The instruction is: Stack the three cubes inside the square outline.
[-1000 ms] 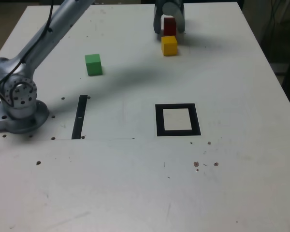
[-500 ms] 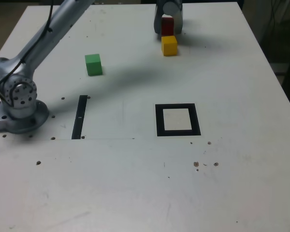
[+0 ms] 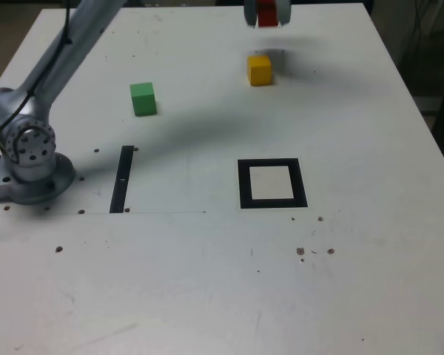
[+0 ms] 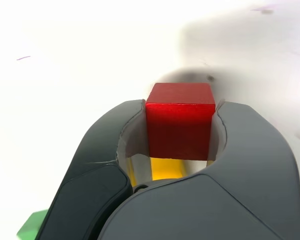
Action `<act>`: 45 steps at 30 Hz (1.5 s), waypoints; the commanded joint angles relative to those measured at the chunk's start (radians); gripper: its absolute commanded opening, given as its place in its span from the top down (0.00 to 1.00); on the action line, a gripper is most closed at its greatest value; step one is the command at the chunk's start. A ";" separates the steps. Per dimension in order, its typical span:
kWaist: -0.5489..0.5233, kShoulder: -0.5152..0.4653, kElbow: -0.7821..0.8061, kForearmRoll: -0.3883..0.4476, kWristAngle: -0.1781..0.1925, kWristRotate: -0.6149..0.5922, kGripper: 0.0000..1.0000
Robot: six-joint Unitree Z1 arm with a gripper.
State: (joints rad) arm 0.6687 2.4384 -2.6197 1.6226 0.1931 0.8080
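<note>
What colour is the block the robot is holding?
Red. The red cube sits clamped in the gripper, clearest in the wrist view.

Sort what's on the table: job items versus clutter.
Job items: red cube, shut in the gripper and lifted; yellow cube; green cube; square outline, nothing in it yet.

Clutter: thin black strip; small dark specks on the table.

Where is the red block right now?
The red block is up in the gripper at the exterior view's far edge, above and behind the yellow block.
</note>
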 commanded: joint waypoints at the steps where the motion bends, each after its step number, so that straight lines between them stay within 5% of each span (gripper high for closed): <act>1: -0.023 -0.070 0.045 0.014 0.014 -0.009 0.77; 8: -0.148 -0.249 0.304 0.007 0.073 -0.095 0.77; 13: -0.309 -0.389 0.509 -0.006 0.083 -0.224 0.77; 22: -0.591 -0.497 0.805 -0.068 -0.017 -0.546 0.77; 30: -0.732 -0.522 0.979 -0.240 -0.129 -0.789 0.77; 45: -0.790 -0.448 1.075 -0.424 -0.145 -0.903 0.78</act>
State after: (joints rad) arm -0.1205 1.9822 -1.5474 1.2017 0.0461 -0.0924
